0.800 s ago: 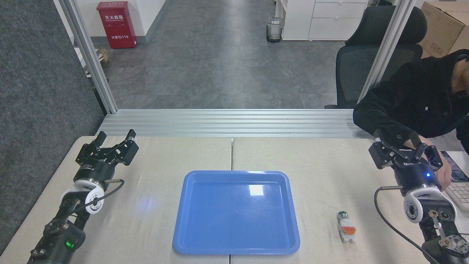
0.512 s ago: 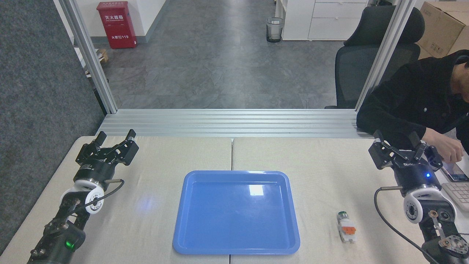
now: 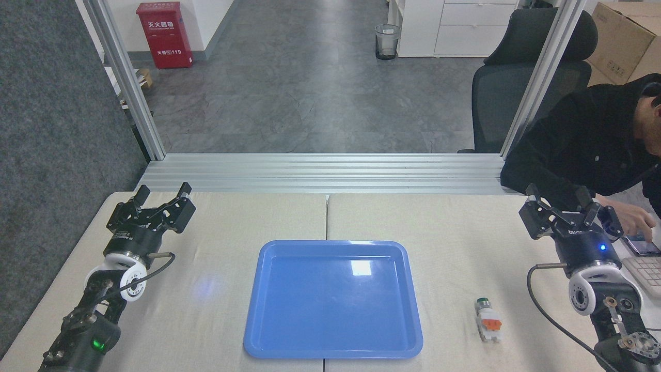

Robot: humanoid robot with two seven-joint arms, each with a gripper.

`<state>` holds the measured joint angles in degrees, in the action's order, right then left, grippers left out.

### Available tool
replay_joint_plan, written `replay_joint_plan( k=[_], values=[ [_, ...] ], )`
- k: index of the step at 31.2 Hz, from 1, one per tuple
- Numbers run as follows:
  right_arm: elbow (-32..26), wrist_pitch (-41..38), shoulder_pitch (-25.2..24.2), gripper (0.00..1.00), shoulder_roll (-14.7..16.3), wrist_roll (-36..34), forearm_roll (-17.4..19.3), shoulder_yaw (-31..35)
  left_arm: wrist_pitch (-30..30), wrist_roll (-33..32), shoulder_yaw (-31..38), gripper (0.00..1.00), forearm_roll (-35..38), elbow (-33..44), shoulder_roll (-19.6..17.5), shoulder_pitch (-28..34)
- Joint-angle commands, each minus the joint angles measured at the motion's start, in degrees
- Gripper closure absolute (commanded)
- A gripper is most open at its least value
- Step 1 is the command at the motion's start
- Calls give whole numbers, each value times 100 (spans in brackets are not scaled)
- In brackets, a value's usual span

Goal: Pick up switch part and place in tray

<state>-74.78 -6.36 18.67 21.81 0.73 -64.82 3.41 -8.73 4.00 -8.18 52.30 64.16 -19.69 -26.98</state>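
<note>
The switch part (image 3: 488,320), white with an orange block and a dark-green cap, lies on the table just right of the tray (image 3: 333,350). That tray is a large glossy blue one at the table's middle, with nothing in it. My right gripper (image 3: 559,195) is open, well behind and to the right of the switch part, holding nothing. At the far left my left gripper (image 3: 162,191) stands open above the table, far from both things.
A person in a black jacket leans in at the right, a hand (image 3: 632,219) on a phone (image 3: 642,245) just right of my right gripper. A keyboard (image 3: 645,274) lies at the right edge. A metal rail (image 3: 325,173) runs along the table's far side.
The person's hand has drawn back to the right, away from my right gripper, and now rests on the phone. Neither arm has moved, nor has the switch part.
</note>
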Motion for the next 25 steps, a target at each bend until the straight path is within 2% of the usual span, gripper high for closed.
replay_joint_plan(
  k=[1, 25],
  values=[
    [-2, 3, -4, 1, -1, -3, 5, 2, 3, 4, 0, 0, 0, 0, 0, 0],
    [-2, 12, -30, 1, -1, -3, -4, 2, 3, 4, 0, 0, 0, 0, 0, 0]
  ],
)
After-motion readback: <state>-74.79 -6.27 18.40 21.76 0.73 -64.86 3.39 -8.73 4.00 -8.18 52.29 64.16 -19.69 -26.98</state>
